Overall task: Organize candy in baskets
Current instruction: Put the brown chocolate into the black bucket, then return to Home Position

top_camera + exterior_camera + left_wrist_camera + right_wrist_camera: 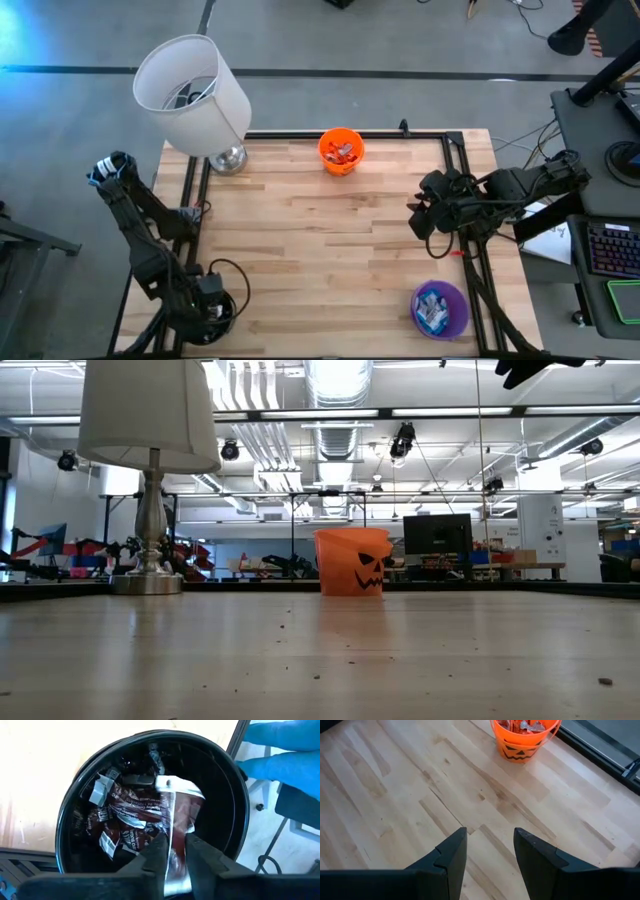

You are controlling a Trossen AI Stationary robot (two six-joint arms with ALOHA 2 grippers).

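Observation:
The black basket (pixel 226 790) stands at the table's near left corner, with several dark brown candies (pixel 131 815) in it. My left gripper (pixel 175 846) hangs over it, shut on one dark brown candy (pixel 179 807); in the high view the arm hides most of this basket (pixel 214 318). The orange basket (pixel 340 150) at the far edge holds red candies. A purple basket (pixel 440 308) at the near right holds light blue and white ones. My right gripper (pixel 490 845) waits open above the table's right side (pixel 418 215), nothing between its fingers. My left gripper pinches the lower end of the dark brown wrapper (pixel 176 854) between its two fingers. It comes from above, pointing steeply down into the black basket. The wrapper sticks out past the fingertips, crumpled, over the candies lying in the basket.
A white-shaded lamp (pixel 195 90) on a metal base (pixel 228 158) stands at the far left corner. The bare wooden middle of the table (pixel 320 240) lies between the baskets. A black frame rail (pixel 350 134) runs along the table's edges. Something blue (pixel 285 760) shows beyond the near left corner.

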